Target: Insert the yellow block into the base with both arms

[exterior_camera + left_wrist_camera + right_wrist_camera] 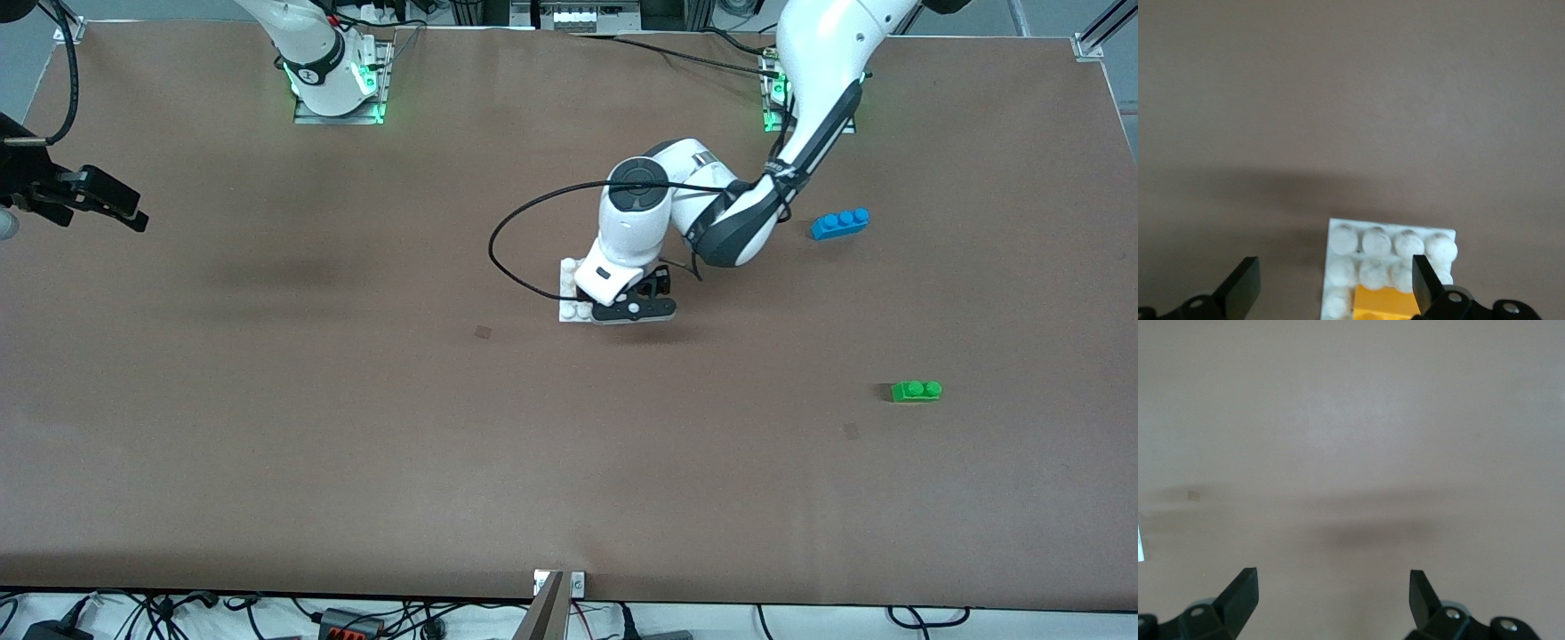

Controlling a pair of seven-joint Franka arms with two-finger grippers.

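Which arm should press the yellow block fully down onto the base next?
Left, probably. The left hand is open right over the base, with the yellow block on the studs between its fingers. The right hand is open over bare table at the right arm's end, away from both.

The left arm (636, 231) hides most of the base (569, 293).
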